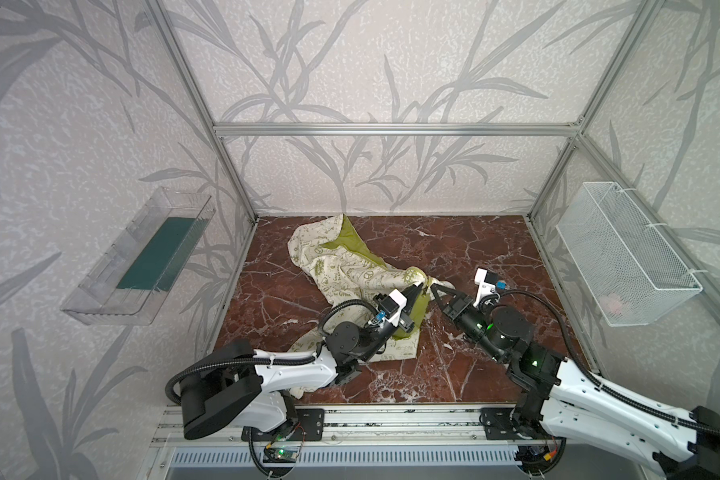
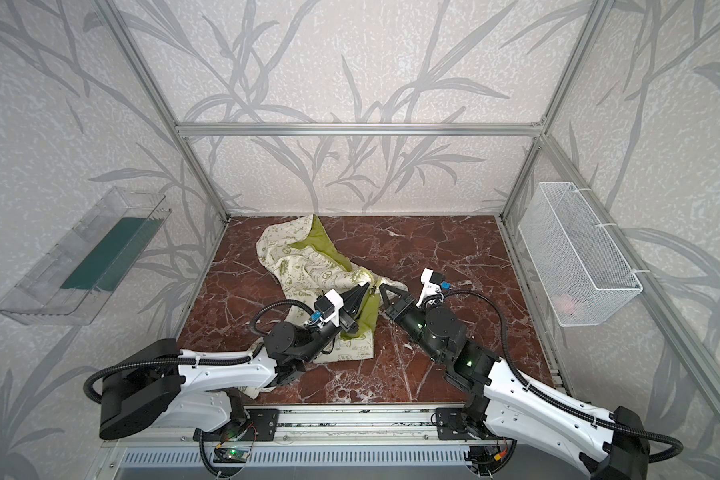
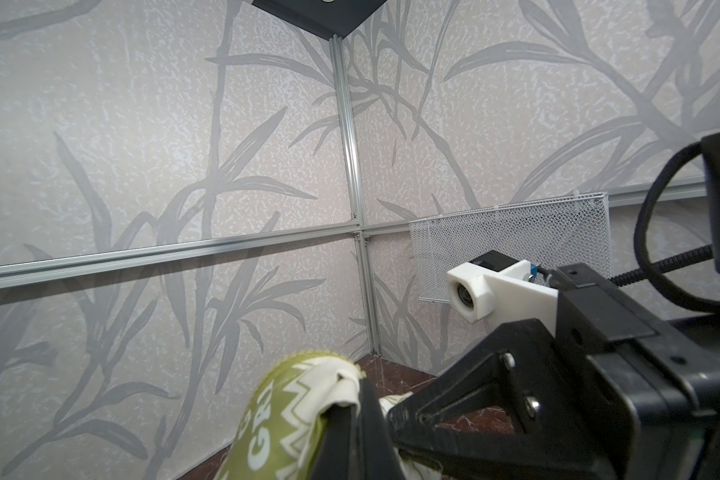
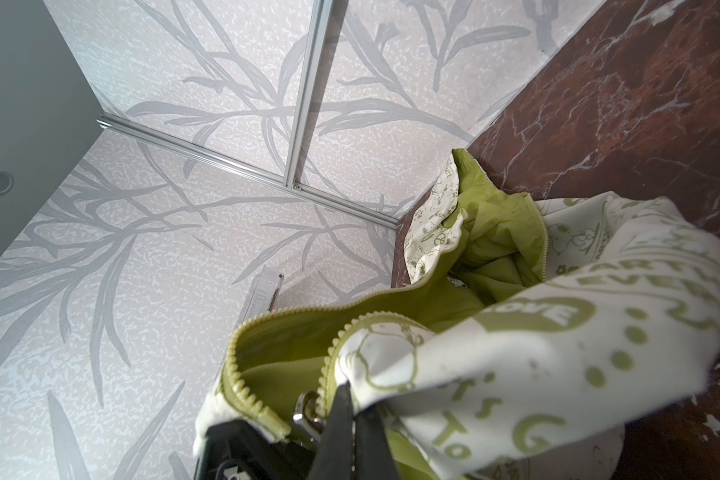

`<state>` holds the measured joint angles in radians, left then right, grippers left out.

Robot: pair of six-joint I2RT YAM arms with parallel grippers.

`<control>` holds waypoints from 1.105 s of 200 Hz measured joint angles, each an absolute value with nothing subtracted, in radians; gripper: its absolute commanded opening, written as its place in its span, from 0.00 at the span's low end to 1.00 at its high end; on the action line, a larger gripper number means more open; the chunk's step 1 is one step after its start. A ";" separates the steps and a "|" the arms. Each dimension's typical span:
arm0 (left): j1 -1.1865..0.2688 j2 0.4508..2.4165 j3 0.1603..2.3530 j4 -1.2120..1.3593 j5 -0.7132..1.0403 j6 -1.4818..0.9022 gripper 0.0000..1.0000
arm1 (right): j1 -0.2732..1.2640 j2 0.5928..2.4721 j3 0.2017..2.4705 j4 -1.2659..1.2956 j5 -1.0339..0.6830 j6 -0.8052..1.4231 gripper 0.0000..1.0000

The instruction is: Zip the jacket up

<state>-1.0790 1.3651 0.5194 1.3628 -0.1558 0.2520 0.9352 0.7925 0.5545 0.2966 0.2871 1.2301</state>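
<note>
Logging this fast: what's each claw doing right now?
Left claw: closed on the jacket, at its edge.
Right claw: closed on the jacket, near the zipper.

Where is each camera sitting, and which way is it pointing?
Top views: high over the front edge, looking down at the table, the jacket and both arms, left gripper and right gripper.
Left wrist: on the left arm, facing the wire basket and right gripper; own fingers pinch the jacket.
Right wrist: on the right arm, facing along the open zipper; own fingers show.
Shared: every view shows the jacket.
</note>
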 measured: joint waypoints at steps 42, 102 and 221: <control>-1.080 1.365 0.519 1.363 -0.179 0.263 0.00 | 0.935 0.793 0.554 0.303 0.287 1.230 0.00; -1.086 1.365 0.519 1.363 -0.182 0.263 0.00 | 0.935 0.793 0.554 0.309 0.287 1.230 0.00; -1.090 1.377 0.519 1.367 -0.183 0.263 0.00 | 0.935 0.793 0.554 0.311 0.279 1.230 0.00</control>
